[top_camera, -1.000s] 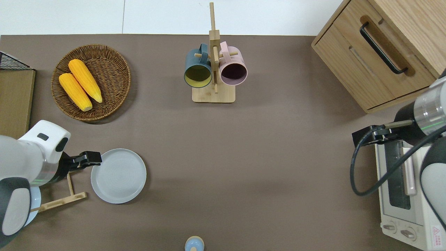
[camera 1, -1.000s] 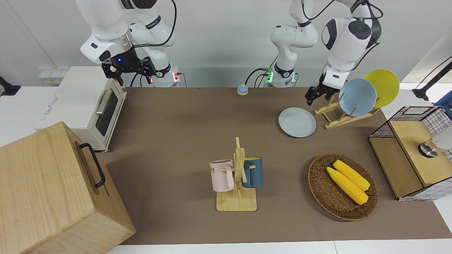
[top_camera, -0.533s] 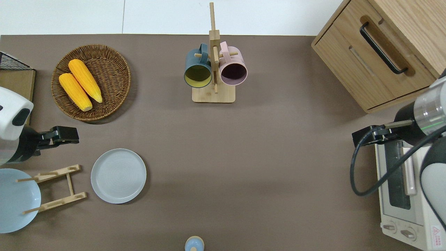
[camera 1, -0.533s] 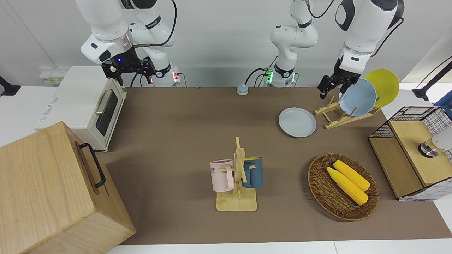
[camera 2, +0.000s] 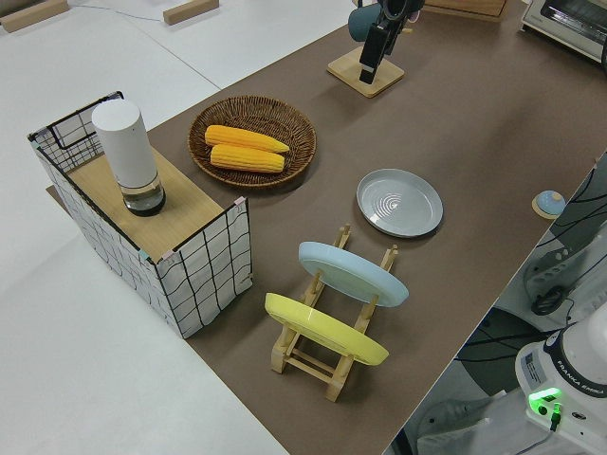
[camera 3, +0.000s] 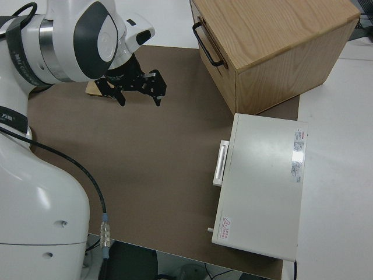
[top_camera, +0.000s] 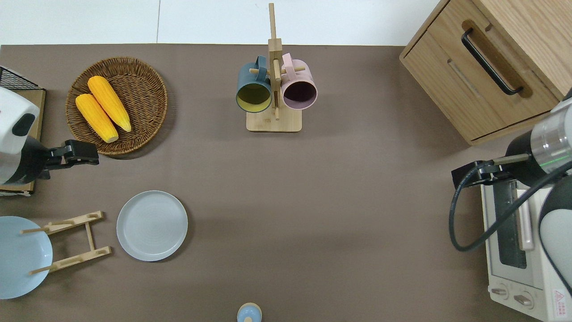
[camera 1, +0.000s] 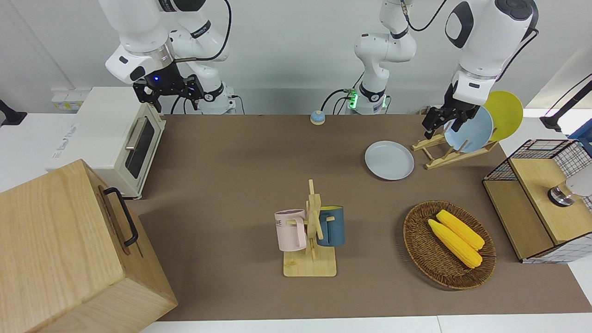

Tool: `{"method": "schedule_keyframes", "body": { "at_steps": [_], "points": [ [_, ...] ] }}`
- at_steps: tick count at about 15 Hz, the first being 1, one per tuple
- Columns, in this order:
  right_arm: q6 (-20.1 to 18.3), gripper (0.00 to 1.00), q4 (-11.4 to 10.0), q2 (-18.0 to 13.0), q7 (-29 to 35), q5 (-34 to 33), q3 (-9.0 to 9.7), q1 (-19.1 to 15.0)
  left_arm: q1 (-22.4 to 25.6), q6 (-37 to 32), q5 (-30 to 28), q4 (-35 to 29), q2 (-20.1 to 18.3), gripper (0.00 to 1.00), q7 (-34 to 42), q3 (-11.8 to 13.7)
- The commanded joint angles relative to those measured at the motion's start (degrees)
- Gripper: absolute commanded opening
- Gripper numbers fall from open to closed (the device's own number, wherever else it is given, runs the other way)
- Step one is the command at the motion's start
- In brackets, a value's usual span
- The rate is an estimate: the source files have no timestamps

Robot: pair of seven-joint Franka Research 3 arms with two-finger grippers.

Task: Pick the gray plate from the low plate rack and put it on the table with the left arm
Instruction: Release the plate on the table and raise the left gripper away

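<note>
Plate [top_camera: 152, 225], round, pale gray, shallow-rimmed, flat on table [top_camera: 313, 201]

This is a robotics lab staged as a mock kitchen. Two white robot arms [camera 1: 384, 51] stand bolted at one edge of a brown-covered surface [camera 1: 231, 157], with loose cables and lit status lights at their bases, against bare white walls. The kitchenware is laid out like props: a white toaster oven [camera 1: 115, 138], a wooden drawer cabinet [camera 1: 64, 249], a mug tree [camera 1: 311, 231] with two mugs, a wicker basket [camera 1: 446, 245] of corn cobs, a low plate rack [camera 1: 451, 150] holding a light blue plate [camera 1: 471, 132] and a yellow plate [camera 1: 506, 111], and a wire-sided shelf [camera 1: 541, 199].
</note>
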Motion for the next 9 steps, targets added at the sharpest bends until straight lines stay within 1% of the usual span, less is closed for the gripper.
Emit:
{"method": "schedule_keyframes", "body": {
  "at_steps": [1, 3, 9],
  "points": [
    [-0.62, 0.983, 0.41, -0.12, 0.68, -0.37, 1.21, -1.32, 1.22, 1.69, -1.3, 0.63, 1.6, 0.99, 3.57, -0.67],
    [-0.62, 0.983, 0.41, -0.12, 0.68, -0.37, 1.21, -1.32, 1.14, 1.69, -1.3, 0.63, 2.38, 0.99, 2.96, -0.67],
    [-0.62, 0.983, 0.41, -0.12, 0.68, -0.28, 1.21, -1.32, 0.87, 1.69, -1.13, 0.37, 2.65, 0.99, 3.57, -1.2]
  ]
}}
